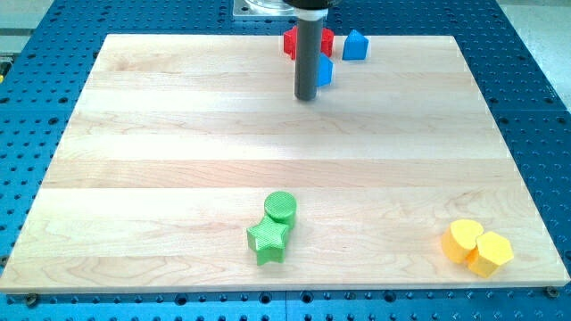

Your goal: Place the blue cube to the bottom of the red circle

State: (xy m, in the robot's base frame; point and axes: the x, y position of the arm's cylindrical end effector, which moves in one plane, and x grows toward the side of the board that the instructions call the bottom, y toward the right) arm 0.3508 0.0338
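In the camera view, the arm's rod comes down at the upper centre of the frame, and my tip (307,97) rests on the wooden board (178,160). There is no pincer to be open or closed here; the arm ends in the bare rod and holds nothing.

The blue cube (326,72) sits just beside the rod on its right, touching it or nearly so, and partly hidden behind it. Just above it, at the top edge of the board, lie two red blocks, one showing on each side of the rod, one of them the task's red circle as far as I can judge, though the rod covers part of them and their shapes cannot be made out. A second blue block (355,45), with a pointed top, stands near to the right of the red ones.

The cube already seems to lie roughly below the red pieces, so I judge the risk to be overshoot: a sideways push would slide it rightward out from under the red, or a glancing contact would spin it.

The cube looks squat, with no clear long axis, and its facing cannot be told.
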